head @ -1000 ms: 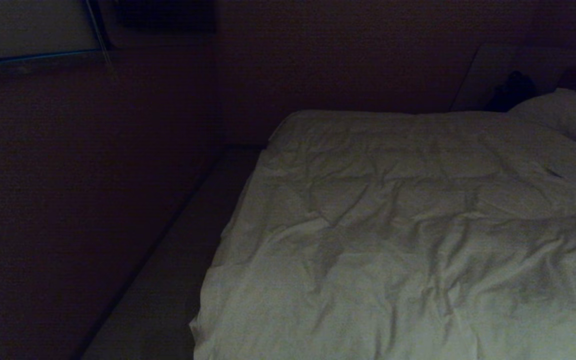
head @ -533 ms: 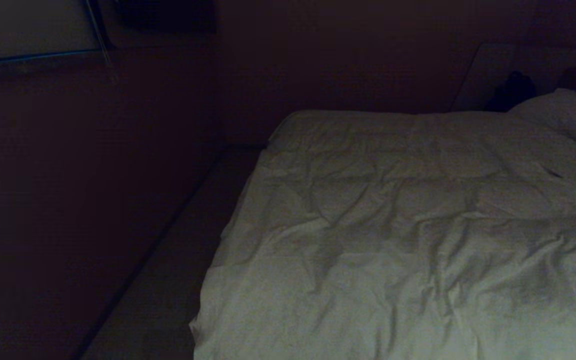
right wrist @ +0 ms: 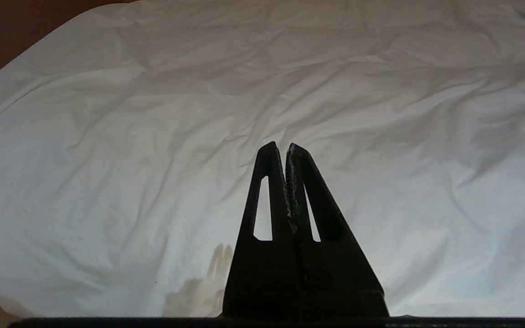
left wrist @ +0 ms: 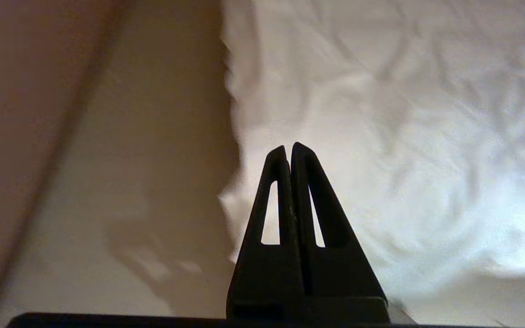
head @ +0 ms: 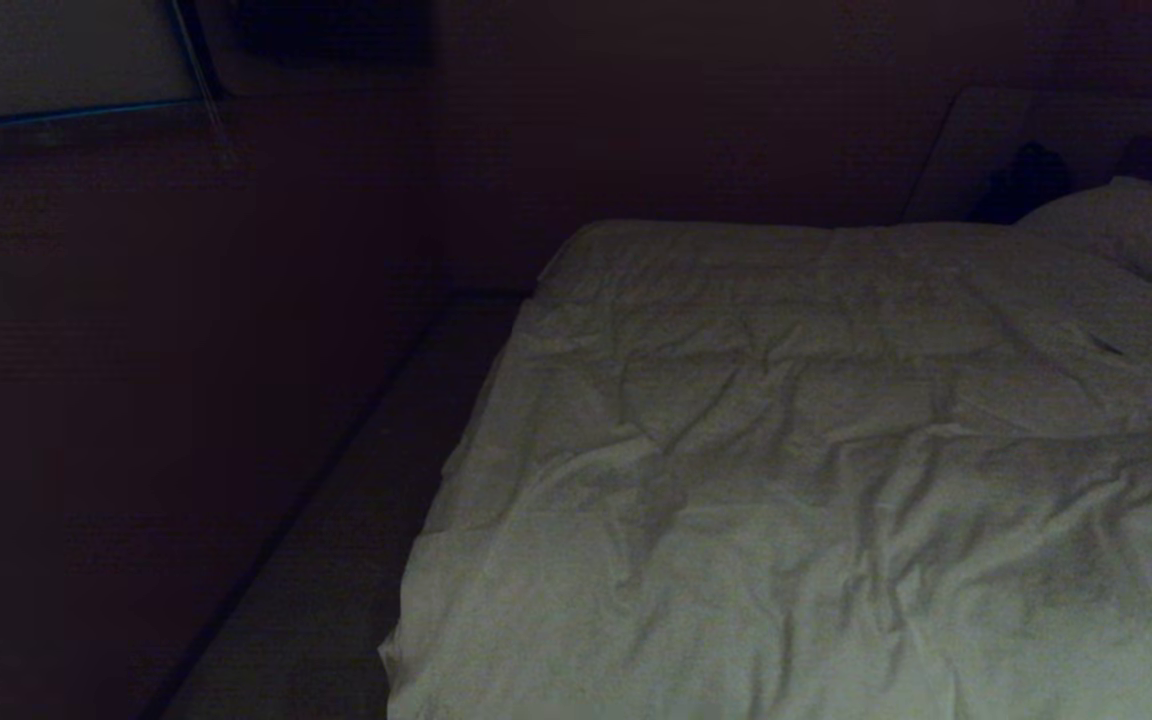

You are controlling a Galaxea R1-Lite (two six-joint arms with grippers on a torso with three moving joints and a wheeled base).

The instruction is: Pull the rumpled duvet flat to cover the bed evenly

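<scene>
Duvet (head: 796, 480), white and creased, spread over the bed (head: 496, 400), its long axis running from the near edge at the foot of the head view away toward the pillow (head: 1136, 230) at the far right. Wrinkles cross it mostly from side to side, densest in the near half; its left border follows the bed's left side, with a strip of pale floor (head: 336, 560) and a dark wall (head: 186, 350) beyond.

Left wrist view: my left gripper (left wrist: 289, 148) hangs above the duvet's (left wrist: 381, 136) left border, close to its near corner, fingers (left wrist: 310, 182) pressed together with nothing between them. The cloth lies below and beyond the tips, not touching them; the floor (left wrist: 130, 182) shows alongside. In the head view a dark shape at the lower left corner may be this arm; I cannot tell for certain.

Right wrist view: my right gripper (right wrist: 280, 148) is poised over the duvet (right wrist: 153, 136), which fills nearly the whole view beneath and ahead of it. Its fingers (right wrist: 308, 182) are likewise closed upon one another and empty, clear of the cloth. Neither set of fingers has hold of the duvet.
</scene>
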